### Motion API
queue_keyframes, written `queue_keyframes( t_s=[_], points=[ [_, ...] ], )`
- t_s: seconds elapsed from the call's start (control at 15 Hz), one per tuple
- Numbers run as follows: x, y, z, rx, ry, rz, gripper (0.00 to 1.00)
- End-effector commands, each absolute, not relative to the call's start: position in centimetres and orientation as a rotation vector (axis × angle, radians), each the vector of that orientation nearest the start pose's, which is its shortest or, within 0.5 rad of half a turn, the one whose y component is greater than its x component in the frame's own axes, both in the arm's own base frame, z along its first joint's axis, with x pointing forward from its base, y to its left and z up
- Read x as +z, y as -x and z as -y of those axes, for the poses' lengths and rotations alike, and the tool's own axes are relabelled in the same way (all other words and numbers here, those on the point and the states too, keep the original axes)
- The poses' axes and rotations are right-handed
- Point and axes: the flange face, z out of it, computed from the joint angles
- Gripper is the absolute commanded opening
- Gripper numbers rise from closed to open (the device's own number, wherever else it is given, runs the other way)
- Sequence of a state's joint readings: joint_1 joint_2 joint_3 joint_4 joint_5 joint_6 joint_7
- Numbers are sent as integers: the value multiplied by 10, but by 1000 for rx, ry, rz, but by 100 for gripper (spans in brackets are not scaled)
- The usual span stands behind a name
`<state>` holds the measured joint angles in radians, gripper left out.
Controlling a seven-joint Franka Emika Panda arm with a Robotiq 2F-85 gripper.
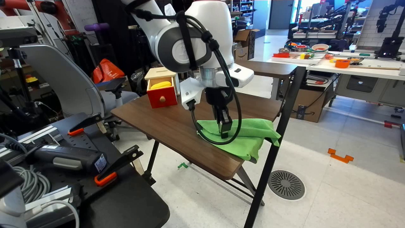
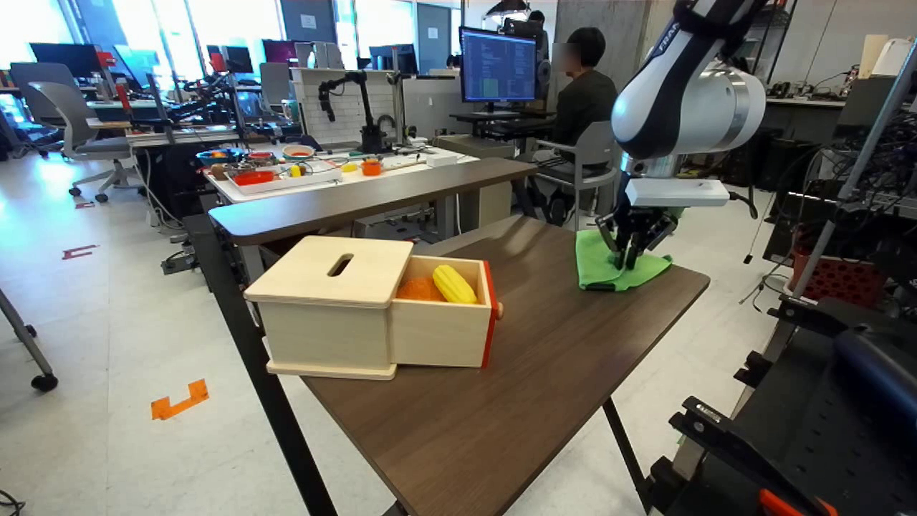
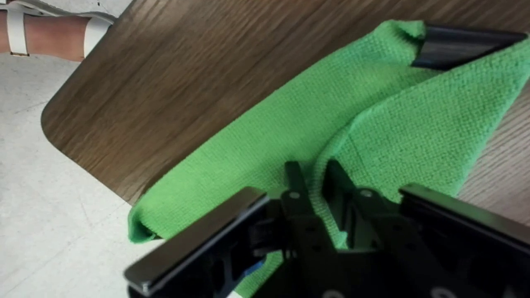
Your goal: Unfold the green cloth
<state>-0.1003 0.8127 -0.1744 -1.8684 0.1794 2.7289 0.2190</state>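
Note:
The green cloth lies folded over itself near a corner of the brown table, partly hanging over the edge. It also shows in an exterior view and fills much of the wrist view. My gripper points down at the cloth in both exterior views, its tips at the cloth's surface. In the wrist view the two fingers stand a narrow gap apart, one on each side of a raised fold edge. Whether the tips touch the fold is not clear. A dark strip shows at one end of the cloth.
The brown table carries a wooden box with its red-fronted drawer pulled out. A yellow corn-like item lies in the drawer. A raised shelf runs along one table side. A black cart stands close by.

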Motion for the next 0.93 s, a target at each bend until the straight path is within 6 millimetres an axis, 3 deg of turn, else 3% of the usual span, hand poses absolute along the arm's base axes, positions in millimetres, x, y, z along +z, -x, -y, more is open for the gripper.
queue_keyframes(
  t_s=[0.0,0.4,0.87],
  points=[
    [87,-608,176,-107,3065,-945,0],
    [115,-614,172,-188,3040,-926,0],
    [169,-653,134,-467,3006,-818,0]
  ],
)
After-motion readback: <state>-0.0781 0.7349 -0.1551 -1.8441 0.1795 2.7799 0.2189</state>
